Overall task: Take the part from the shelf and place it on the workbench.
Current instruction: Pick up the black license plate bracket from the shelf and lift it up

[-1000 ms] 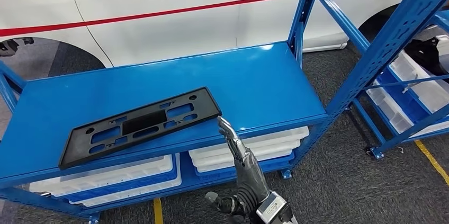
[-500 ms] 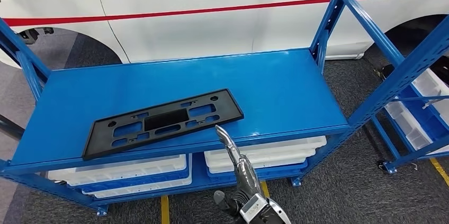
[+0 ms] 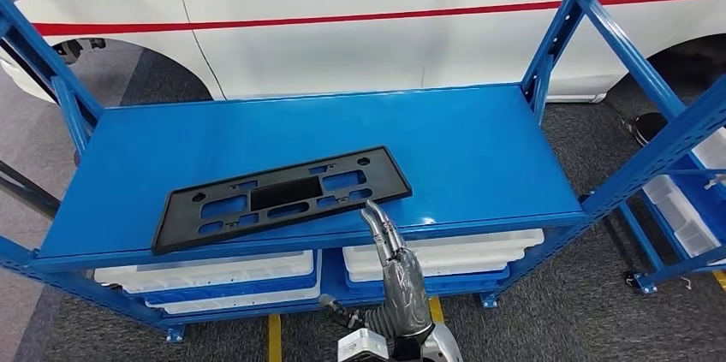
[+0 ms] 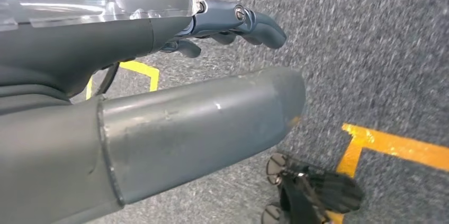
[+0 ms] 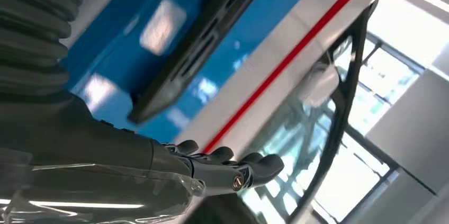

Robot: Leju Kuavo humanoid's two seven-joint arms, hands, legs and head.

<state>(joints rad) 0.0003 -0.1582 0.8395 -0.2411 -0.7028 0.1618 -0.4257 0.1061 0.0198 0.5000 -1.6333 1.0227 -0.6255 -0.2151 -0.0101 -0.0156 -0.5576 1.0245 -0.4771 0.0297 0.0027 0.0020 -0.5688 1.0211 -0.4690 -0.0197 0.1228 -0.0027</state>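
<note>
A flat black plastic part (image 3: 282,197) with several cut-outs lies on the blue shelf board (image 3: 462,148), near its front edge and left of the middle. My right hand (image 3: 392,261) rises in front of the shelf edge, fingers stretched up and close together, its tips just below the part's right end without touching it; it holds nothing. The right wrist view looks along those fingers (image 5: 233,168) at the part (image 5: 201,44) on the blue shelf. My left hand (image 4: 222,28) hangs over grey carpet, fingers loosely extended and holding nothing.
A white car (image 3: 360,11) with a red stripe stands behind the shelf. White bins (image 3: 437,255) fill the tier below. Blue uprights (image 3: 561,28) frame the shelf; a second rack (image 3: 685,182) stands at the right. Yellow floor lines (image 4: 392,144) cross the carpet.
The camera has swung, so the whole scene has shifted right in the picture. My right hand has stayed raised before the shelf edge, its tips still just below the part's right end.
</note>
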